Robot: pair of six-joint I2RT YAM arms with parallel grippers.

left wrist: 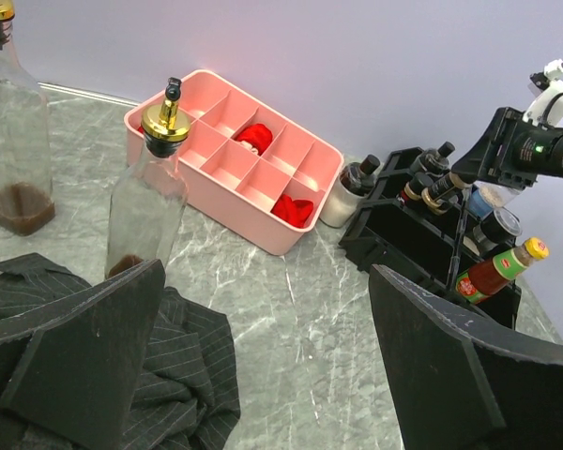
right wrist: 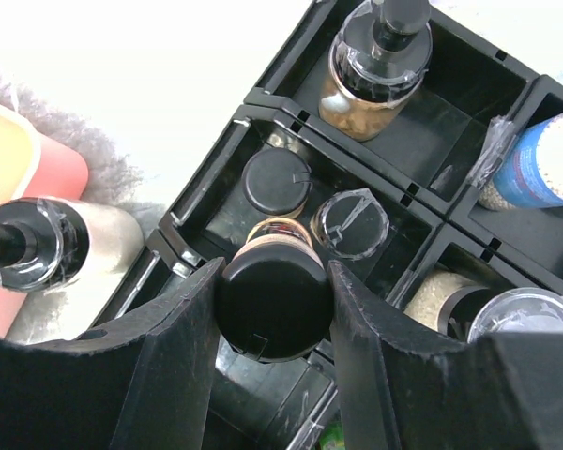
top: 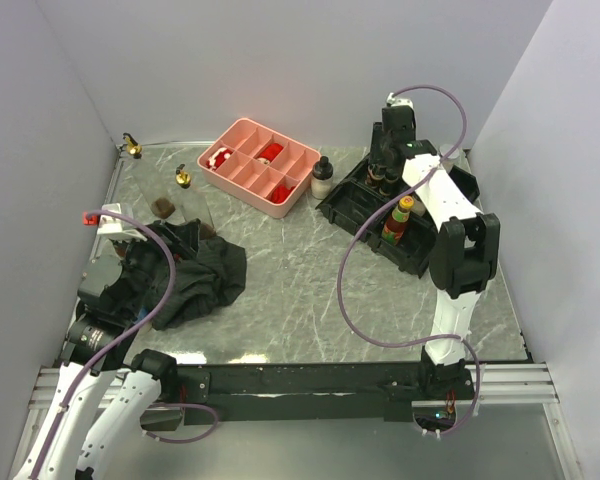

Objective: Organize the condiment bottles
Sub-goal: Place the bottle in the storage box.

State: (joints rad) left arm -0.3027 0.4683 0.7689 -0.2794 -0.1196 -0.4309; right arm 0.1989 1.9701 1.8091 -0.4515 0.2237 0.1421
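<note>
Slotting the black-lidded jar (right wrist: 274, 319) into the rack (right wrist: 206, 197) at the table's (top: 300, 290) 2 o'clock seemed the step in hand, the right claw (right wrist: 274, 281) clamped on its lid. Next it needed lowering straight, then release. The left claw (left wrist: 265, 272) gaped empty at 8 o'clock.

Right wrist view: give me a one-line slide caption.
Right gripper clamps a black-lidded jar over the rack, next to a clear-lidded jar already slotted.
</note>
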